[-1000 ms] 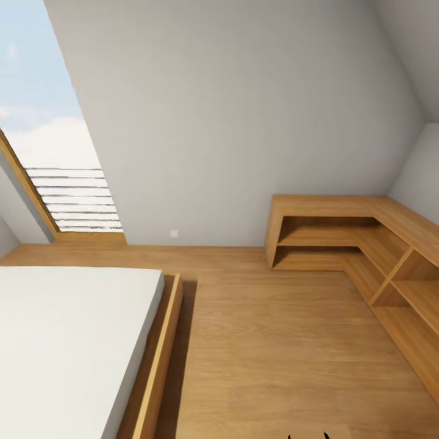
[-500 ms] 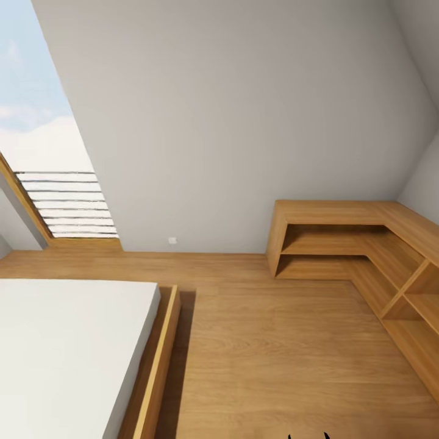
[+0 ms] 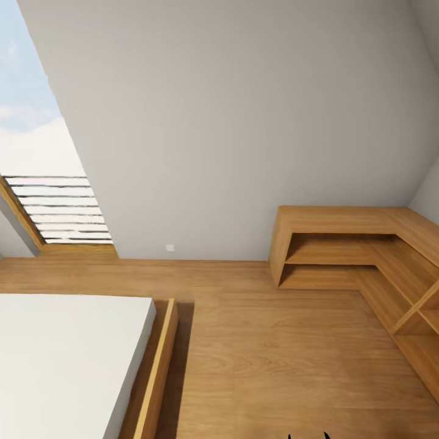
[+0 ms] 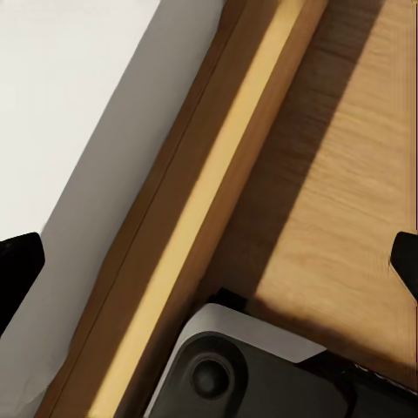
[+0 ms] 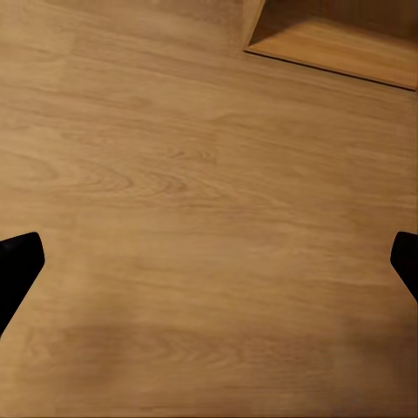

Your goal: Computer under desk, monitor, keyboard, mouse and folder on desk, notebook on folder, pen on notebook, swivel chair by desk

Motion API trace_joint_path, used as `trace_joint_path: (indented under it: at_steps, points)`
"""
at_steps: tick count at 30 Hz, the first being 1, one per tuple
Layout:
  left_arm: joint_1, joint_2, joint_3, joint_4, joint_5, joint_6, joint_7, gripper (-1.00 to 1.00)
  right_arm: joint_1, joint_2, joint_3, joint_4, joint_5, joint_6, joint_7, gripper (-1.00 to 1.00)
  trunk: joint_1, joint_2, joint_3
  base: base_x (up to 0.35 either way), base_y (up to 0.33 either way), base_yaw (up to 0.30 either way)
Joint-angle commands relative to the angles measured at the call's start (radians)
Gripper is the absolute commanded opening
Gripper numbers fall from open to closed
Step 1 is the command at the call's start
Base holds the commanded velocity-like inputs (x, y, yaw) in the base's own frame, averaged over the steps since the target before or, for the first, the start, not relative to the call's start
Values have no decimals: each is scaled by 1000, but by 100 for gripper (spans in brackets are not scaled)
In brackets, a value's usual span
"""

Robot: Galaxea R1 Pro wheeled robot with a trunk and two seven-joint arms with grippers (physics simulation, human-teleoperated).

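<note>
Currently in transit: bed (image 3: 67,360) left, corner shelf (image 3: 366,256) right, wood floor (image 3: 274,360) between.
My left gripper (image 4: 209,261) and right gripper (image 5: 209,261) both hang spread wide, empty.

A bed (image 3: 67,360) lies left, corner shelving (image 3: 366,256) right, floor (image 3: 274,366) between them.

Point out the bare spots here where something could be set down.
Widest free patch: the wood floor between the bed and the corner shelf unit. The bed's white top is bare too, as are the shelf unit's top and its visible open compartments. Nothing looks crowded. Both pincers, left and right, hang open above the floor.
</note>
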Motion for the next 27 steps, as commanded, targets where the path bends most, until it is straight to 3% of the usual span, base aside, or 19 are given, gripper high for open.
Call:
trace_joint_path:
  at_steps: [1,10,27]
  points:
    - [-1,1,-9,0,6,-4,7,100,-1,0,8,1,-8,-3,-5,100,1,-2,-2,326,-42,0]
    - [-1,1,-9,0,6,-4,7,100,-1,-5,8,-1,-7,-4,-5,100,1,-2,-2,326,-73,-53]
    - [-1,1,-9,0,6,-4,7,100,-1,-8,9,-1,-6,-5,-5,100,1,-2,6,325,-95,-240]
